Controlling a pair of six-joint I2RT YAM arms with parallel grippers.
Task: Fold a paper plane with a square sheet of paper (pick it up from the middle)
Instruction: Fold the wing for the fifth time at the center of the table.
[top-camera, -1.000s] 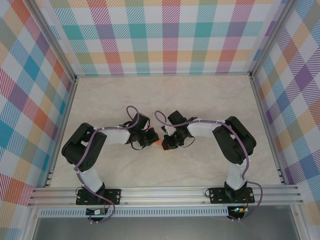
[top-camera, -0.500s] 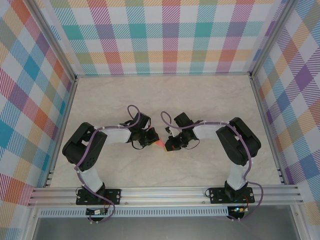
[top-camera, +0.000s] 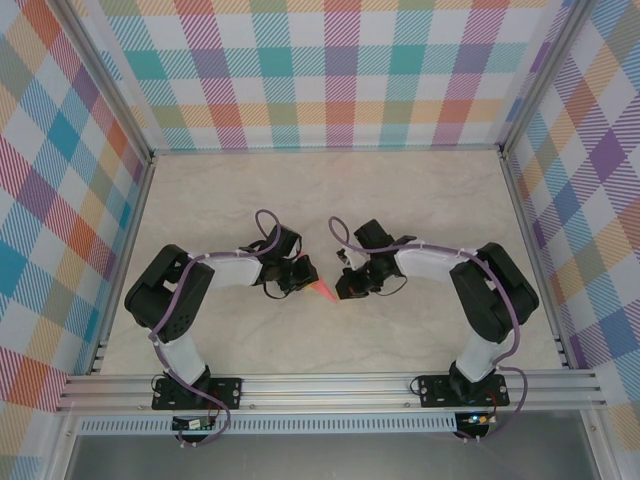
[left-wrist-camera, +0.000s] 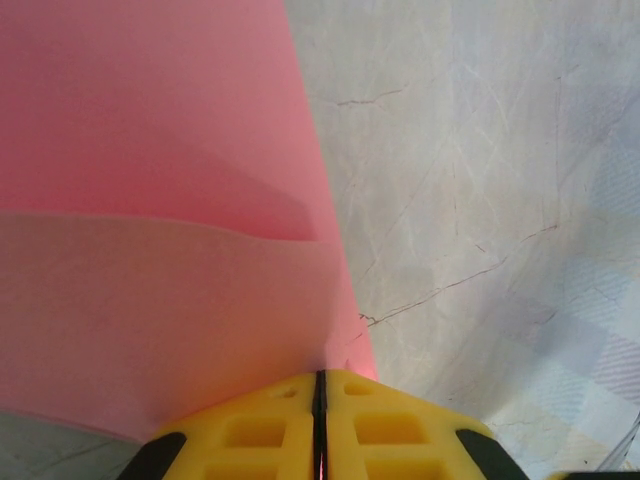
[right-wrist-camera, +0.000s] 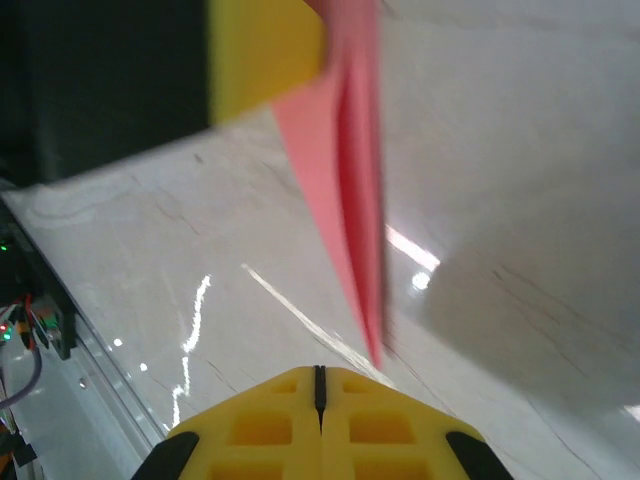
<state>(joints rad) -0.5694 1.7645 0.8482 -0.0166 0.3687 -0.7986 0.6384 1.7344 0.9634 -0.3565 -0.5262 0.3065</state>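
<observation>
Above the marble table (top-camera: 330, 200), the left hand (left-wrist-camera: 320, 390) pinches the paper plane (left-wrist-camera: 170, 200).

Your overhead view evenly bright and sharp, soft faint shadows on the table (top-camera: 330, 190), ahead of your right gripper (right-wrist-camera: 318, 385) white glare streaks, the paper plane (right-wrist-camera: 345, 190) smeared by motion blur, just beyond your left gripper (left-wrist-camera: 320, 385) it reads soft-focused, one fold shaded.

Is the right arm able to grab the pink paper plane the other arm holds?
Probably yes: the paper plane, clamped in the left tool, hangs just ahead of the right tool, nothing between; that tool's shut jaws must open first.
</observation>
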